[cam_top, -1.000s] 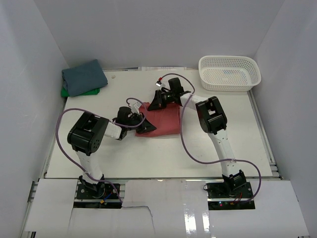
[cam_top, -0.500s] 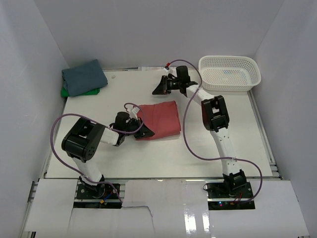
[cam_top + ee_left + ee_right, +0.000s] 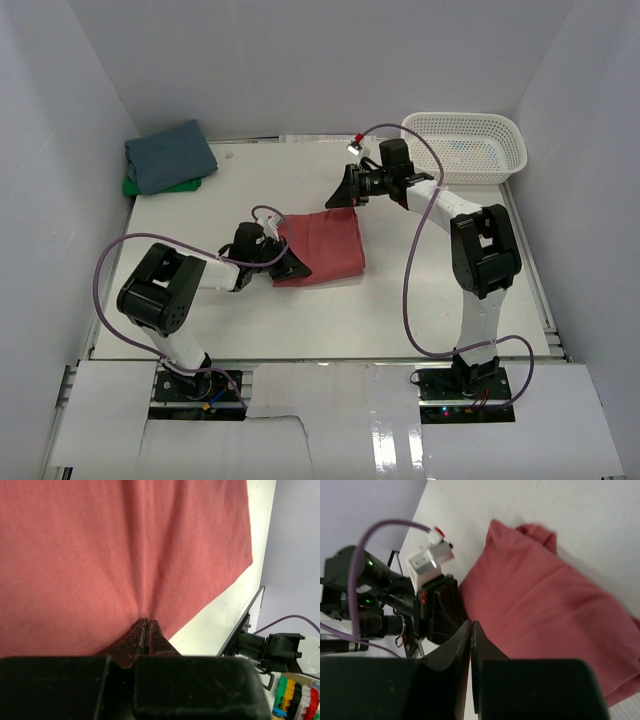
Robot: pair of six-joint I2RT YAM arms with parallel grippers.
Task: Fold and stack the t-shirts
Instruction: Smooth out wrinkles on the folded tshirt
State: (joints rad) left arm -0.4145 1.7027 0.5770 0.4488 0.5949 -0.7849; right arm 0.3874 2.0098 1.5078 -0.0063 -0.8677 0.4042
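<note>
Left fingers: pinched shut on the edge of the red shirt, creases fanning out from the tips. Right fingers: shut too, empty, hovering beyond the shirt's far edge, not touching it. Blue shirt over green shirt, well off past the left fingers in the far corner. Risks: dragging by one pinched point, so likely to bunch or unfold the layers; thin nip, liable to slip mid-carry — then a sloppy landing on the stack. Writing: none legible — white tag just behind the left fingers, print too small to read.
</note>
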